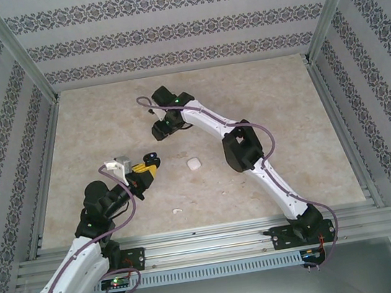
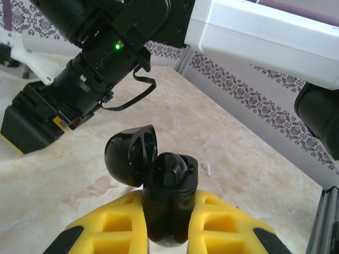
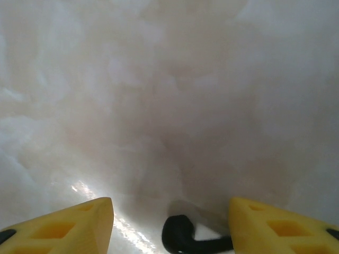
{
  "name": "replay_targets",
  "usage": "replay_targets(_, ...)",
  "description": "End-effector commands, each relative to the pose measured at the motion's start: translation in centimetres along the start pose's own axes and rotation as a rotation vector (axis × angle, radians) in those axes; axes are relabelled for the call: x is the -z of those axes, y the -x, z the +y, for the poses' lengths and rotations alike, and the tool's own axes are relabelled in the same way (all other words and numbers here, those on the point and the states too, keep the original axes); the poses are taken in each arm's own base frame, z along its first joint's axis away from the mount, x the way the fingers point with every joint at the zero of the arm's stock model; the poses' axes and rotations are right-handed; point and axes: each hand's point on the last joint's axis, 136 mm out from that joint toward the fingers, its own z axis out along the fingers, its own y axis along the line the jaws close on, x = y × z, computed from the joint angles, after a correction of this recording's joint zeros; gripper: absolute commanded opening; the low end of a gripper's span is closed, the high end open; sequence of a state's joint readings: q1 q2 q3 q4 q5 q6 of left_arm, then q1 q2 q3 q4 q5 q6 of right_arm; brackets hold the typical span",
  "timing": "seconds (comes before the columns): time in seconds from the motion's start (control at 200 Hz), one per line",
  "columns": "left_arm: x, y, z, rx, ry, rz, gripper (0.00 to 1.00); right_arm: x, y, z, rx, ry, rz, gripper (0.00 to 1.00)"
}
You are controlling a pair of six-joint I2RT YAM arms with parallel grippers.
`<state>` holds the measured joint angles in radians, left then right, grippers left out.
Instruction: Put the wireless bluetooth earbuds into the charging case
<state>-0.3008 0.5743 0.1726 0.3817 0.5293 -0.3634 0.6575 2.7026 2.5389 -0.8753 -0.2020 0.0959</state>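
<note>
My left gripper [image 2: 169,203] is shut on the black charging case [image 2: 168,211], held upright between the yellow fingers [image 2: 114,225] with its lid [image 2: 130,154] swung open. A dark rounded piece [image 2: 170,172] sits in the case's top. In the top view the left gripper [image 1: 146,169] holds the case near the table's middle left. My right gripper [image 3: 170,203] stands open, low over the table, with a black earbud [image 3: 183,238] lying between its fingers; the stem reaches the right finger [image 3: 275,227]. The right gripper [image 1: 158,132] points down just beyond the case. Two white earbuds [image 1: 194,164] [image 1: 177,210] lie on the table.
The table [image 1: 284,105] is pale marble, fenced by metal rails [image 1: 337,119] and patterned walls. The right arm [image 1: 243,147] slants across the middle of the table. A small white earbud [image 2: 207,169] lies on the table past the case in the left wrist view.
</note>
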Motion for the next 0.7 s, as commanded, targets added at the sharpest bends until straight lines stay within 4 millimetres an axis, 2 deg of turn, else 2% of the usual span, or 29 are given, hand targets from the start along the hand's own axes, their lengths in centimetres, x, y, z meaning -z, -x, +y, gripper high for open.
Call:
replay_targets(0.0,0.1,0.7,-0.2,-0.001,-0.012,-0.043,0.0,0.3,0.1,0.6,0.095,-0.014,0.002,0.59)
replay_targets(0.16,0.1,0.6,-0.2,0.001,-0.014,-0.037,0.0,0.2,-0.4,0.7,0.114,-0.014,0.023,0.57)
replay_targets(0.385,0.2,0.4,-0.2,0.003,-0.013,-0.035,0.0,0.1,-1.9,1.2,0.13,-0.018,0.08,0.49)
replay_targets(0.565,0.3,0.5,-0.3,0.006,-0.016,-0.036,0.0,-0.1,-2.4,1.2,0.14,-0.055,0.099,0.41)
replay_targets(0.694,0.7,0.4,-0.4,0.006,-0.01,-0.04,0.0,0.3,-2.7,0.9,0.129,-0.083,0.117,0.31)
